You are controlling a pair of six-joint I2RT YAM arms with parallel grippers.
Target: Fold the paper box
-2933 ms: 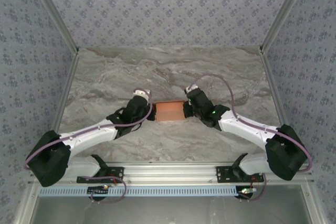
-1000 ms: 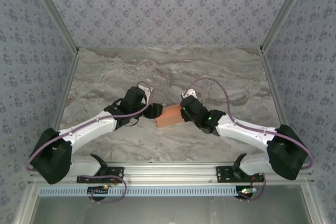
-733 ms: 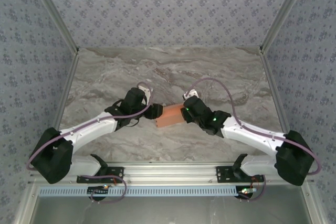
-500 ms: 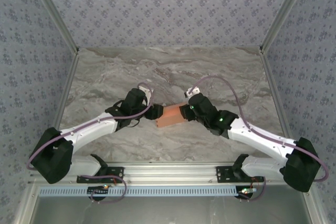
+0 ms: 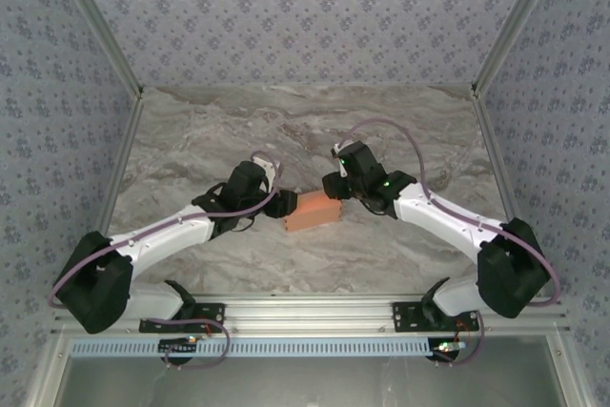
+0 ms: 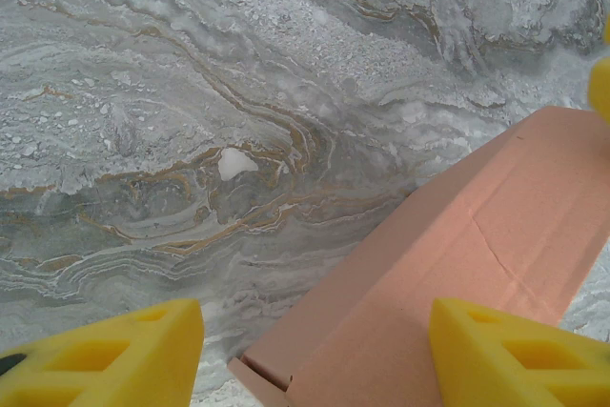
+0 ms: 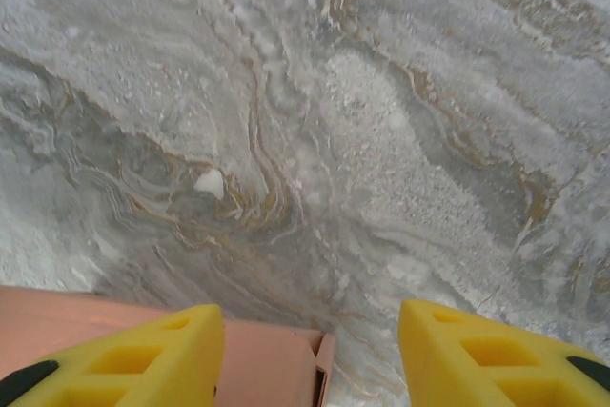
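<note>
1. Starting nearest the arms, the box [image 5: 312,210] lies near the middle of the surface [image 5: 191,264]. It looks closed and low, and it is skewed so that its right end points farther back.
2. The left hand [image 5: 277,203] is at the box's left end with its fingers [image 6: 114,355] spread. In its wrist view one pad is over the card and the other over bare marble, so it pinches nothing.
3. Farther back, the right hand [image 5: 333,185] hovers at the box's far right corner. It is likewise spread and empty, and that corner shows between the pads.
4. The folding looks almost done. The step in hand is probably seating the end flaps and squaring the box.
5. To do it well:
   - Lower the left hand so both pads straddle the box's end before closing.
   - Squeeze lightly, because thin card dents and bows.
   - Brace the opposite end with the right hand so the box cannot slide or pivot on the smooth marble.
   - Push along the box's length, not across it, so the seam at the end does not spring open.
</note>
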